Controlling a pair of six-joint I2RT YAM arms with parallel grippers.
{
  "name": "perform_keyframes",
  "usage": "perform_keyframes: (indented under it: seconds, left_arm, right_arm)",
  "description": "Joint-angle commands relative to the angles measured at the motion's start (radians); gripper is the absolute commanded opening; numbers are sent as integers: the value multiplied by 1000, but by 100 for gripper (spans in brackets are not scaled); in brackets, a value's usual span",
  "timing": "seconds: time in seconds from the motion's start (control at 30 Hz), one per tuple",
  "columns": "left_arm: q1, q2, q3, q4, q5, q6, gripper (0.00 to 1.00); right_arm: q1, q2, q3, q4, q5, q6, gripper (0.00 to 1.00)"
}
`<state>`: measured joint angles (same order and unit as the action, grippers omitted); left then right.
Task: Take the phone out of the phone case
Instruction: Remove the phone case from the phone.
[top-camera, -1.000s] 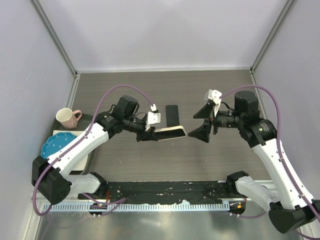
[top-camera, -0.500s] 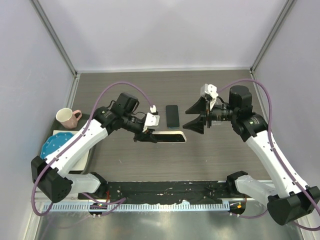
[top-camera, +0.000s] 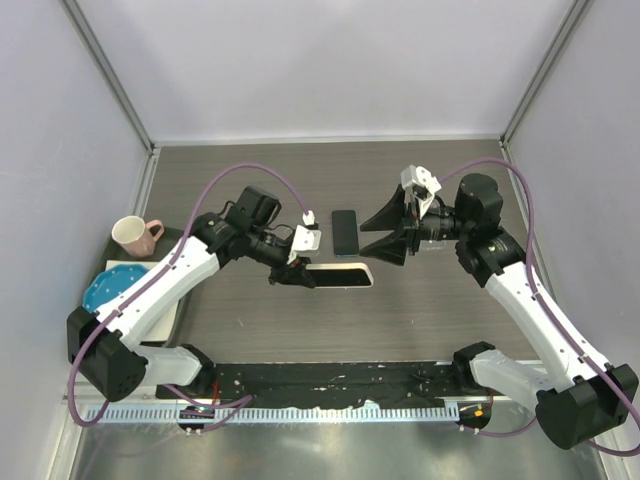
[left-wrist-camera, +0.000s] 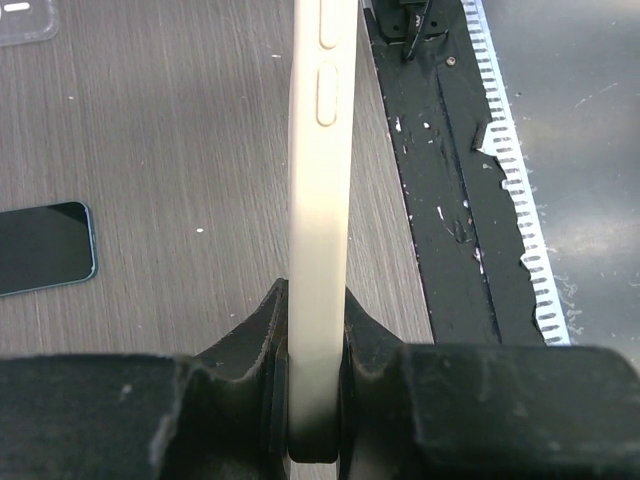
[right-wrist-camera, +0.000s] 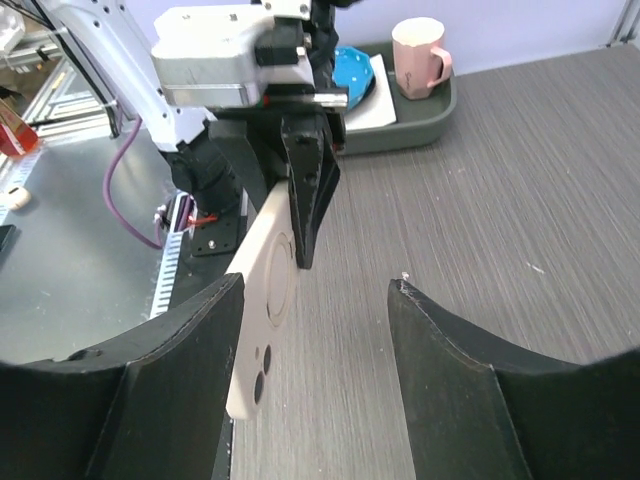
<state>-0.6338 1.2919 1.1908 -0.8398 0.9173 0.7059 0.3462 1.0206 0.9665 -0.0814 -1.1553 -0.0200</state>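
My left gripper (left-wrist-camera: 318, 330) is shut on one end of a cream phone case (left-wrist-camera: 320, 150), held on edge above the table. From above, the case (top-camera: 340, 275) shows a dark face inside a cream rim. I cannot tell whether a phone sits in it. In the right wrist view its back (right-wrist-camera: 262, 320) shows a ring and two camera holes. A dark phone (top-camera: 345, 231) lies flat on the table just beyond the case, also seen in the left wrist view (left-wrist-camera: 40, 248). My right gripper (top-camera: 368, 238) is open and empty, its jaws (right-wrist-camera: 315, 285) pointing left beside the case's free end.
A pink mug (top-camera: 133, 235) and a blue plate (top-camera: 112, 288) sit on a dark tray (right-wrist-camera: 420, 135) at the left. A clear plastic piece (left-wrist-camera: 25, 15) lies on the table. A black strip (top-camera: 330, 380) runs along the near edge.
My right gripper has moved left toward the phone and case, and its jaws have narrowed. The left gripper has turned the case slightly.
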Motion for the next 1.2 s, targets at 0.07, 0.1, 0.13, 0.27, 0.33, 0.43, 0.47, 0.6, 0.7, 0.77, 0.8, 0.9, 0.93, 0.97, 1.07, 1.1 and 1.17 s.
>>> perform_keyframes:
  seconds: [0.07,0.1,0.13,0.27,0.33,0.43,0.47,0.6,0.7,0.77,0.8,0.9,0.93,0.97,1.07,1.1,1.17]
  left_arm:
    - [0,-19,10,67,71,-19,0]
    - [0,-19,10,65,74,-22,0]
    - [0,-20,12,65,75,-23,0]
    - [2,-13,29,59,75,-26,0]
    - [0,-3,35,57,80,-26,0]
    - [2,10,46,54,89,-28,0]
    - [2,14,52,53,91,-31,0]
    - [2,27,56,56,95,-37,0]
    - [3,30,50,59,95,-39,0]
    - [5,32,44,68,98,-42,0]
    - [6,30,43,71,100,-46,0]
    - [9,29,46,76,104,-51,0]
    - [11,27,50,73,104,-54,0]
    - [11,27,52,77,106,-55,0]
    - [13,27,56,82,112,-66,0]
    - [14,27,56,84,117,-68,0]
    - [14,27,55,82,120,-66,0]
  right_arm:
    - [10,-17,-6,150,-61,126,63]
    - [13,-16,-15,150,-73,123,62]
    - [16,-17,-25,150,-78,121,62]
    - [25,-20,-64,157,-99,117,60]
    - [28,-20,-71,157,-106,112,59]
    - [30,-22,-78,157,-104,107,56]
    - [30,-22,-78,157,-103,107,56]
    - [31,-22,-78,158,-112,110,52]
    - [33,-27,-78,169,-130,133,53]
    - [33,-28,-78,172,-145,141,53]
    - [33,-28,-77,172,-144,146,53]
    - [33,-31,-91,173,-139,141,52]
    - [34,-31,-97,173,-138,140,52]
    - [34,-30,-100,173,-138,137,52]
    - [34,-33,-109,177,-133,135,51]
    - [34,-31,-110,177,-132,134,50]
    - [33,-31,-109,178,-129,134,45]
